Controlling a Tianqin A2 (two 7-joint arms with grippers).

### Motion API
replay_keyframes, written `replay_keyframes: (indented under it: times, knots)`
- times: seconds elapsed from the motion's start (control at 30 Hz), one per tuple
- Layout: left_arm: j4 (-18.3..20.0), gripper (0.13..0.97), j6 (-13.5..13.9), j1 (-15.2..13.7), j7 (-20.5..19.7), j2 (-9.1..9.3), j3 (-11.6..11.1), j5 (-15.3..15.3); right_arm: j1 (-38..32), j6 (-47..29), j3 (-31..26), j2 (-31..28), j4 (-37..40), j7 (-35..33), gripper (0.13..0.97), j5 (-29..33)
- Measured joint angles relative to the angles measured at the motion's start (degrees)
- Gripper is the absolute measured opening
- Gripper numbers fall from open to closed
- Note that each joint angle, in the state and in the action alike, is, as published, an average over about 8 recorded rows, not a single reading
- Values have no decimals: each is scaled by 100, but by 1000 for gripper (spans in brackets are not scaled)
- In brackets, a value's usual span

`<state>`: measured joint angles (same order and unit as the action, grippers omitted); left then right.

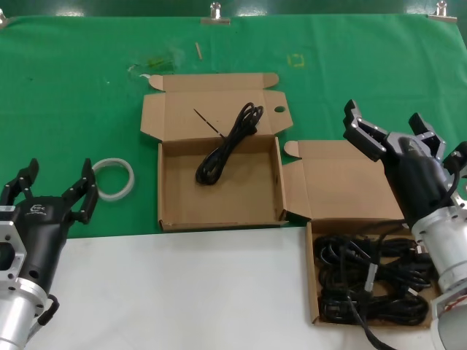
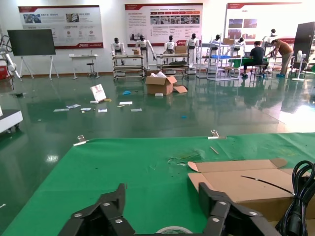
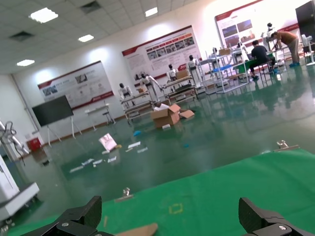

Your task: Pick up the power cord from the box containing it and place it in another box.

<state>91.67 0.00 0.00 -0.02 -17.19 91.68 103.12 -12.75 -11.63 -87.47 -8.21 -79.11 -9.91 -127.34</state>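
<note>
Spreading across the far half of the table is a green cloth (image 1: 73, 87), matte and slightly creased, with a smooth white surface (image 1: 160, 292) nearer the robot. At the centre sits another box (image 1: 169, 219), a shallow brown cardboard mailer with its lid folded back toward 12 o'clock. At 4 o'clock from it lies a second box, holding a heap of black cords (image 1: 372, 281). The power cord (image 1: 230, 144), a thin glossy black bundle with a stiff tie end poking out, lies aslant on that central box's floor and lid hinge (so the transfer looks done). The right gripper (image 1: 394, 131) hovers over the side box's lid, fingers spread wide and empty. The left gripper (image 1: 51, 191) waits at 8 o'clock, fingers also apart, beside a white tape ring (image 1: 113, 179). Any next pick should, I judge, descend straight onto 1 bundle's middle, closing across its narrow width to avoid snagging neighbouring loops.
</note>
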Motion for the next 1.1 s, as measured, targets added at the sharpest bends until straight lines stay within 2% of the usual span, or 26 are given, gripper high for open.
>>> replay_keyframes:
  times: [0.07,0.33,0.37,0.63,0.93,1.1]
  knots:
    - [0,414,0,0,0,0,0,0,54,49,-18,-38,-53,42,966,102]
    - [0,629,0,0,0,0,0,1,270,245,-89,-190,-266,209,966,512]
    - [0,629,0,0,0,0,0,1,298,270,-98,-210,-292,231,966,564]
    - [0,808,0,0,2,0,0,1,514,469,-169,-362,-507,400,966,976]
    - [0,919,0,0,3,0,0,1,756,689,-249,-532,-744,587,966,1434]
    - [0,942,0,0,2,0,0,2,892,813,-294,-628,-879,693,966,1693]
